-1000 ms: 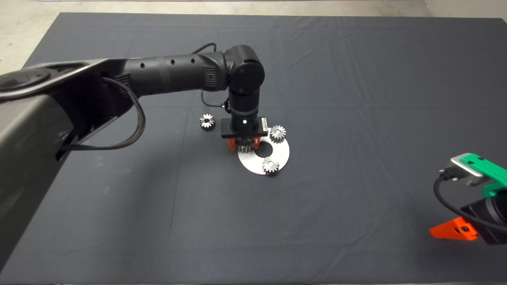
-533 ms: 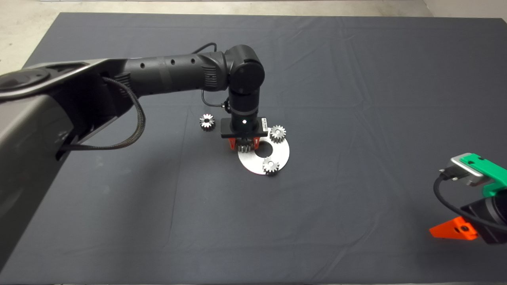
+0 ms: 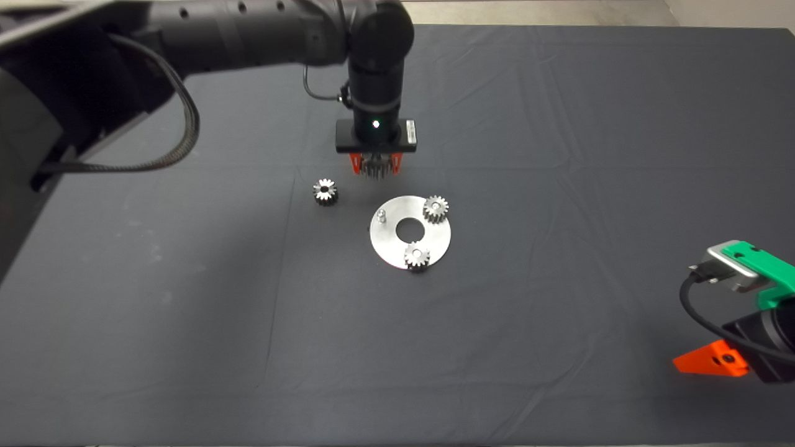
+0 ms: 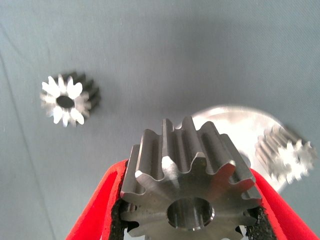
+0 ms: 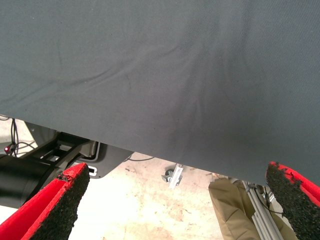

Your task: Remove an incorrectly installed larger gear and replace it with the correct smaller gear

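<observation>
My left gripper (image 3: 375,166) is shut on the larger gear (image 3: 375,169) and holds it in the air, behind the round silver plate (image 3: 435,239). In the left wrist view the larger gear (image 4: 187,187) sits between the red fingers (image 4: 97,212). The plate has a bare peg (image 3: 381,216) on its left side and two small gears (image 3: 435,209) (image 3: 417,256) mounted on it. The loose smaller gear (image 3: 324,191) lies on the mat to the plate's left; it also shows in the left wrist view (image 4: 67,99). My right gripper (image 3: 714,362) is parked at the lower right edge, open.
The dark mat (image 3: 559,124) covers the table, with creases across it. The right wrist view shows the mat's edge (image 5: 150,150), with floor and frame parts beyond it.
My left gripper has lifted the larger gear off the plate's left peg and carried it up and back. The peg now stands bare. The right arm has not moved.
</observation>
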Available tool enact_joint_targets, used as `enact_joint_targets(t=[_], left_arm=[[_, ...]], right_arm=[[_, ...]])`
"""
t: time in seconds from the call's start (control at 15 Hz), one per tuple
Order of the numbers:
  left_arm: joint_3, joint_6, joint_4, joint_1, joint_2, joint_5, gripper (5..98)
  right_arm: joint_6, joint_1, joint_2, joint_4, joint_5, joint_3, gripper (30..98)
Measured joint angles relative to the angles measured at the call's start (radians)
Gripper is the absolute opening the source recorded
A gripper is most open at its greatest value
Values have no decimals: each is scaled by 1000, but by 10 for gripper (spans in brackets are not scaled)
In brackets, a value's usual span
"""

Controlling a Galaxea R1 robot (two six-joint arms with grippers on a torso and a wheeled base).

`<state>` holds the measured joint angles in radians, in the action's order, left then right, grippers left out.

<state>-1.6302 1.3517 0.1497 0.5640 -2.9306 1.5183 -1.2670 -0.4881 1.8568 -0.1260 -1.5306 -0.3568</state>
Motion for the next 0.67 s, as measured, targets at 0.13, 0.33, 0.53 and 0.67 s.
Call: enact_joint_targets(t=[0.13,0.33,0.53,0.67], left_arm=[[0,-4,-32,-13,3,0,457],[20,-6,-42,-15,38,-3,457],[118,-5,-49,-15,188,-12,457],[182,-4,-45,-15,312,1,457]], right_arm=[[-5,0,0,0,0,1,934],[-6,0,0,0,0,1,934],[-6,0,0,0,0,1,934],[-6,0,0,0,-1,1,934]])
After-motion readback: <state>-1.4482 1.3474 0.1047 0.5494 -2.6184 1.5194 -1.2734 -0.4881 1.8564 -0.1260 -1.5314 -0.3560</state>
